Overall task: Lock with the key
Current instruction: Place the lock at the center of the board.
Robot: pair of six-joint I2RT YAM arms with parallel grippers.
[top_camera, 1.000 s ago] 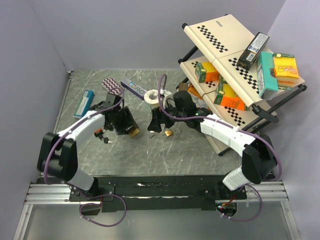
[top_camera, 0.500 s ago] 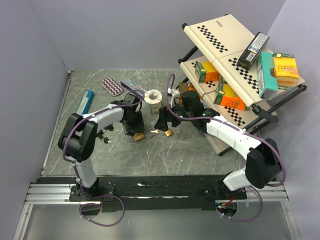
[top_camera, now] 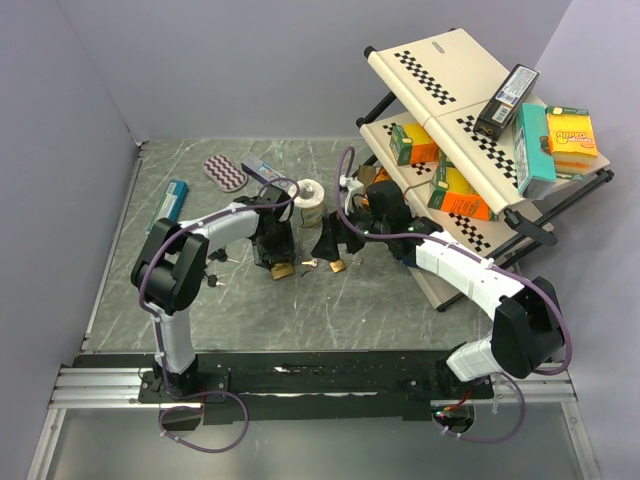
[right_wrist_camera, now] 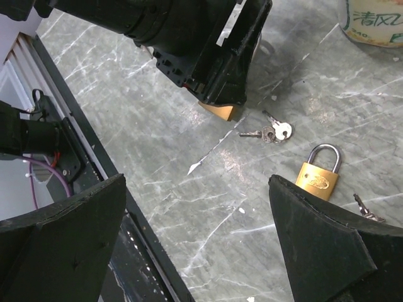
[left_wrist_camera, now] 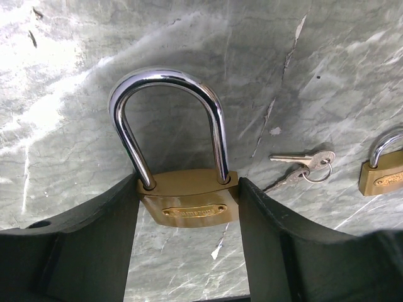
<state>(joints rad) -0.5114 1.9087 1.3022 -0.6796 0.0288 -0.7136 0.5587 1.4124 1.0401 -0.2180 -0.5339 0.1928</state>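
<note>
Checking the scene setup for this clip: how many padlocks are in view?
2. One padlock sits between the jaws of the left gripper; the other padlock lies on the table beside the keys. More may be hidden under the arms.

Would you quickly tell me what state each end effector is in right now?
Left end effector: closed on the padlock.
Right end effector: open, holding nothing.

A: How is the light?
B: Bright, even, from overhead; the grey table (top_camera: 370,300) carries only soft, short shadows.
A: Glare?
B: White streaks on the padlock (left_wrist_camera: 189,207)'s steel loop, left wrist view.
A: Sharpness?
B: Overhead view crisp. The right gripper (right_wrist_camera: 196,182)'s fingers (right_wrist_camera: 321,251), close to the lens, look soft and dark, no detail.
</note>
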